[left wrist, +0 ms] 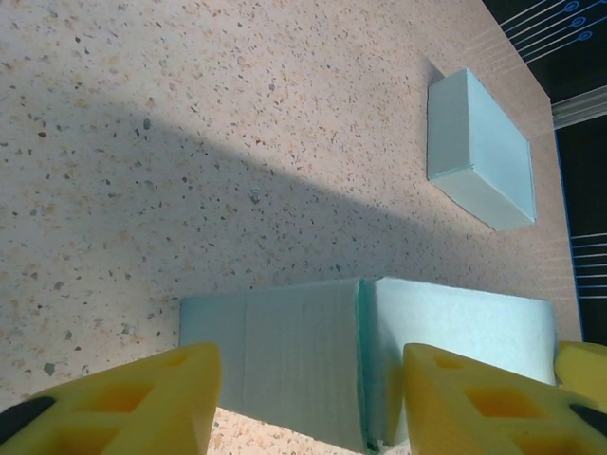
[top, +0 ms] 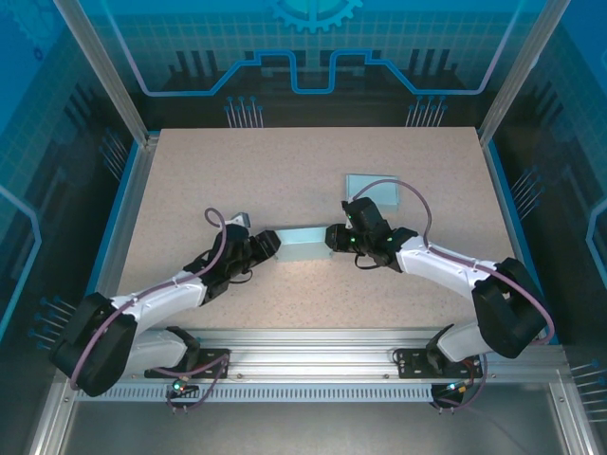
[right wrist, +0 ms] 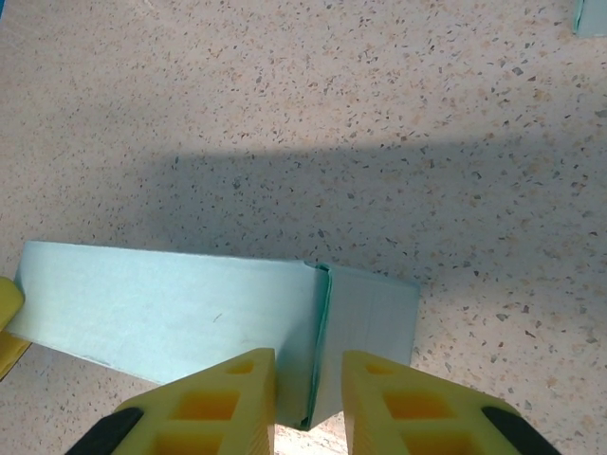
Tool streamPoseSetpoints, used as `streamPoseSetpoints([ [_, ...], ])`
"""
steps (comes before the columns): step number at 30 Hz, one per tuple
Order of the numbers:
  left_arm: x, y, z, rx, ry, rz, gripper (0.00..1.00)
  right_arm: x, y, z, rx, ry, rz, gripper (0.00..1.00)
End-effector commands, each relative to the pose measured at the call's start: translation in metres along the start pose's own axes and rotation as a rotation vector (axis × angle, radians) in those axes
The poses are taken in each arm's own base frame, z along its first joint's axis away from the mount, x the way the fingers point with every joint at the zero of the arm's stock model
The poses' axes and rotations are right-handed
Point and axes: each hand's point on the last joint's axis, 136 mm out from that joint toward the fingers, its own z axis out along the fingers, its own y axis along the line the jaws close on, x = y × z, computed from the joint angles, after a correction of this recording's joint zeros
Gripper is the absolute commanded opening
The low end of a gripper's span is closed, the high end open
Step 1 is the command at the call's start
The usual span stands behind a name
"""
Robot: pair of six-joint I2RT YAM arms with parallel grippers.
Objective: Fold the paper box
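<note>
While its end flap seemed unfinished, paper box (top: 302, 248) was held above tabletop (top: 285, 171), front-left of second box (top: 372, 187). Left gripper (top: 272, 245): jaws half apart astride one end, likely bracing. Right gripper (top: 332, 237): jaws nearly together at flap seam; grip indeterminable.

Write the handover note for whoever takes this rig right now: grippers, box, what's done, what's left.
Left gripper: jaws apart, straddling the left end of the paper box.
Right gripper: jaws narrow around the box's edge at its seam; a firm pinch can't be confirmed.
Box: held above the table, mid-way between both grippers. A second box, closed, sits behind the right arm.
Done: the body looks formed.
Left: probably closing the seam where the two sections meet, then releasing.
</note>
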Motion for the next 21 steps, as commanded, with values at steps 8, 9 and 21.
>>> streamPoseSetpoints([
  [8,0.042,0.063,-0.001,-0.158,0.145,-0.028,0.25,0.054,-0.053,0.011,0.173,0.183,0.031,0.19],
  [9,0.042,0.063,-0.001,-0.158,0.146,-0.023,0.25,0.054,-0.053,0.011,0.169,0.184,0.029,0.19],
  [21,-0.027,-0.014,-0.024,-0.030,-0.031,0.348,0.76,0.046,-0.042,0.012,0.140,0.181,0.014,0.18],
])
